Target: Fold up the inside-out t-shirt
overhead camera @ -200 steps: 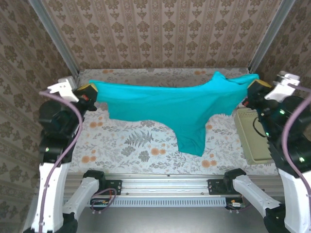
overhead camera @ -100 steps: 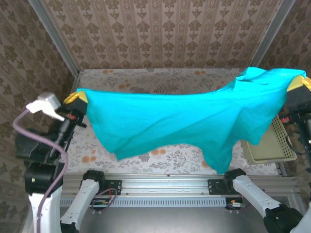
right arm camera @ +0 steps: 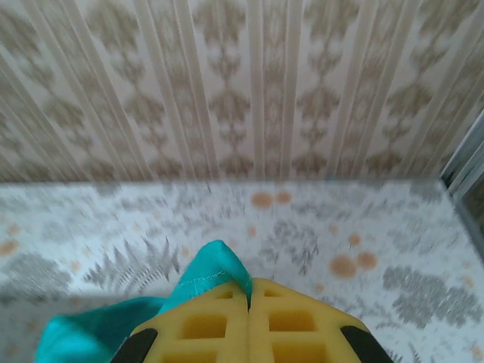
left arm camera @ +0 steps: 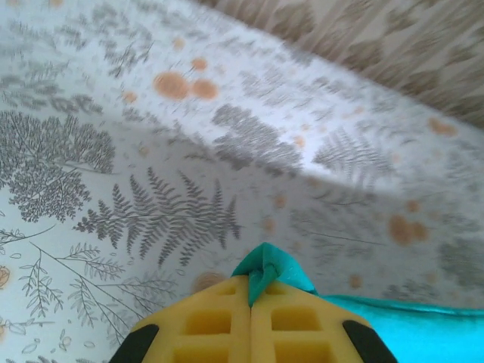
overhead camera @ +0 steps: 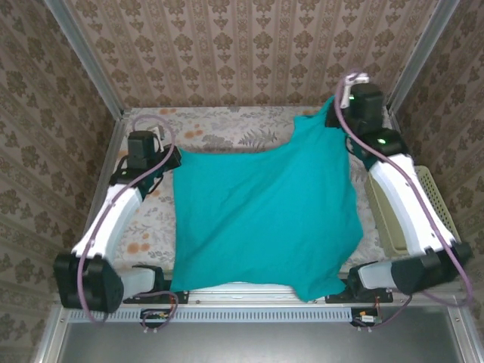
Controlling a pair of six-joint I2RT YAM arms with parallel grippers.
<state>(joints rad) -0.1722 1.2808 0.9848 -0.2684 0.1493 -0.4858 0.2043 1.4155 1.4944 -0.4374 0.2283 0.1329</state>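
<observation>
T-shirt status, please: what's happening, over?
Left gripper shut on t-shirt corner. Right gripper shut on another corner. T-shirt held up over table, near edge overhanging. Basket off to its right.

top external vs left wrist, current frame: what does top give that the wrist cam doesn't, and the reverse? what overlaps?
Top external gives the whole t-shirt held spread out above the fern-print table, its near hem reaching the front rail. It also gives the right gripper holding the shirt's far right corner, and a basket at the right edge. Left wrist gives the close look: the left gripper is shut, with a small fold of teal cloth pinched between its yellow fingers. Both share the t-shirt, the table and the patterned wall.
</observation>
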